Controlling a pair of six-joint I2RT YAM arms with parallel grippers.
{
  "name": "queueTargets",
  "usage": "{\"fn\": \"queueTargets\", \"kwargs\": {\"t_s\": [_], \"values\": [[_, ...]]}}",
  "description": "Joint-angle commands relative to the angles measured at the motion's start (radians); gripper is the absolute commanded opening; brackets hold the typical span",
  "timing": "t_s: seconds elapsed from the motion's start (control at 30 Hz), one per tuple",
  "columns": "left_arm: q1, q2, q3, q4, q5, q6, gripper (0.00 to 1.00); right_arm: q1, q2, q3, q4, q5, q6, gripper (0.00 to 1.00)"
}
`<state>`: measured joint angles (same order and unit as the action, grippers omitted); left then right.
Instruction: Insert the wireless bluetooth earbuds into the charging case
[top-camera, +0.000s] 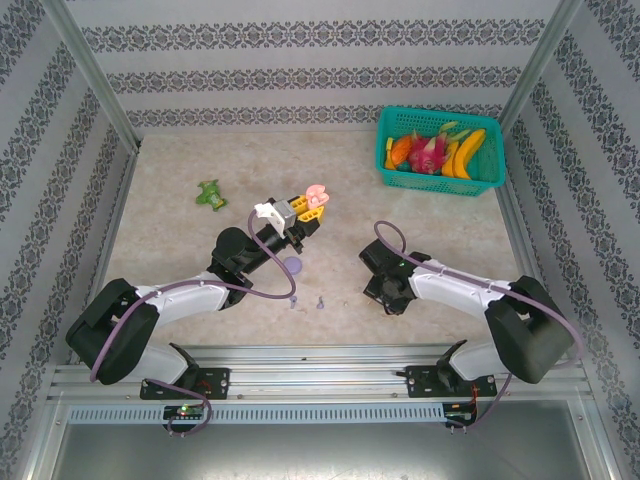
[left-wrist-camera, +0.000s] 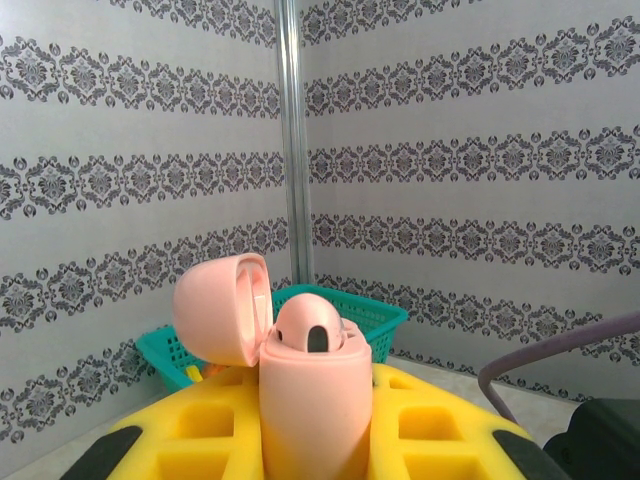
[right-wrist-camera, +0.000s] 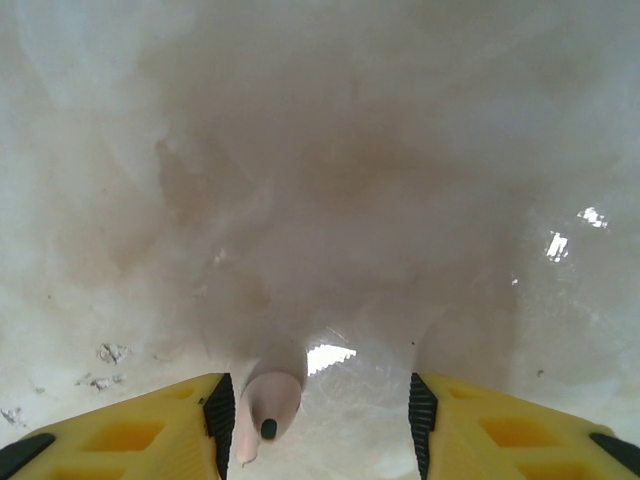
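Note:
My left gripper (top-camera: 303, 208) is raised over the table and shut on a pale pink charging case (left-wrist-camera: 312, 400), held upright between its yellow fingers (left-wrist-camera: 200, 440). The case's lid (left-wrist-camera: 220, 308) is flipped open to the left, and one pink earbud (left-wrist-camera: 312, 330) sits in it. My right gripper (right-wrist-camera: 315, 420) points down at the table with its jaws apart. Another pale pink earbud (right-wrist-camera: 266, 405) lies on the table just inside the right gripper's left finger (right-wrist-camera: 150, 430). A round purple case (top-camera: 291, 265) and two purple earbuds (top-camera: 320, 303) lie between the arms.
A teal basket (top-camera: 495, 170) of toy fruit stands at the back right. A small green toy (top-camera: 210, 194) lies at the back left. Patterned walls and metal posts close in the table on three sides.

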<state>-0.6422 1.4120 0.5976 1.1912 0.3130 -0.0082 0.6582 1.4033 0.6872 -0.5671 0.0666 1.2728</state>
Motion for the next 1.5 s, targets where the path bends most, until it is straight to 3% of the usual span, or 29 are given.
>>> {"fn": "queueTargets", "kwargs": {"t_s": [0.0, 0.6, 1.1, 1.47], "values": [[-0.007, 0.011, 0.018, 0.053, 0.015, -0.015, 0.00, 0.013, 0.018, 0.026, 0.010, 0.031, 0.051, 0.49], [-0.007, 0.010, -0.001, 0.073, 0.003, -0.012, 0.00, 0.037, 0.110, 0.076, 0.013, 0.030, 0.051, 0.37], [-0.007, 0.012, 0.001, 0.076, 0.003, -0.013, 0.00, 0.047, 0.114, 0.075, 0.019, 0.030, 0.024, 0.21], [-0.007, 0.012, 0.008, 0.067, 0.004, -0.019, 0.00, 0.053, 0.194, 0.208, -0.024, 0.051, -0.289, 0.12]]}}
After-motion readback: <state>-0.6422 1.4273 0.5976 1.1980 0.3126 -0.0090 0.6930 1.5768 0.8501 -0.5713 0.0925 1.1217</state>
